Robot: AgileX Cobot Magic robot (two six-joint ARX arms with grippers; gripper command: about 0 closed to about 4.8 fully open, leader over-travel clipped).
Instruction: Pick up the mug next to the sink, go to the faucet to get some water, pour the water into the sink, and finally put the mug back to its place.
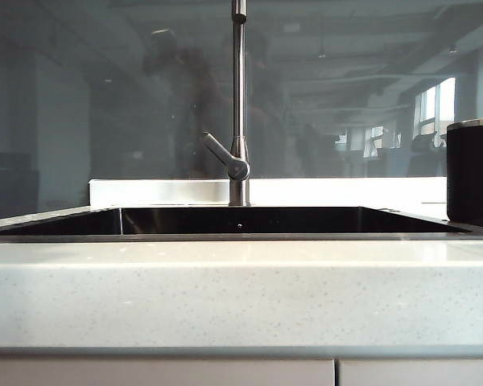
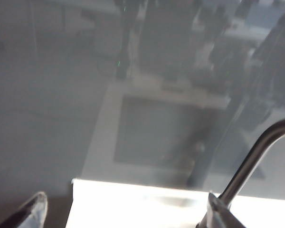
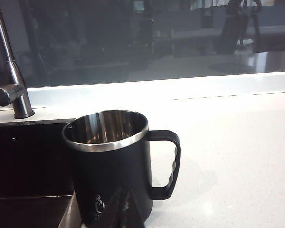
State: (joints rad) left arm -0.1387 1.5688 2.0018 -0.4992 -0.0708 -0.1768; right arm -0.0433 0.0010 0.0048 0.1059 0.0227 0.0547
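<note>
The matte black mug (image 1: 472,173) with a steel rim stands upright on the white countertop at the far right, beside the sink (image 1: 241,236). The faucet (image 1: 239,104) rises behind the basin's middle, its lever slanting left. In the right wrist view the mug (image 3: 111,166) stands close ahead, handle towards the bare counter, with my right gripper (image 3: 126,211) shut and empty just in front of it. My left gripper (image 2: 125,216) is open with nothing between its fingers (image 2: 31,211); that blurred view takes in the faucet's curved spout (image 2: 256,156). Neither gripper shows in the exterior view.
A dark glass panel (image 1: 105,104) runs behind the sink above a white ledge (image 1: 161,191). The speckled countertop (image 1: 241,297) forms a wide front strip. In the right wrist view the counter (image 3: 237,152) stretches beyond the mug's handle, and the faucet base (image 3: 21,107) stands past the sink corner.
</note>
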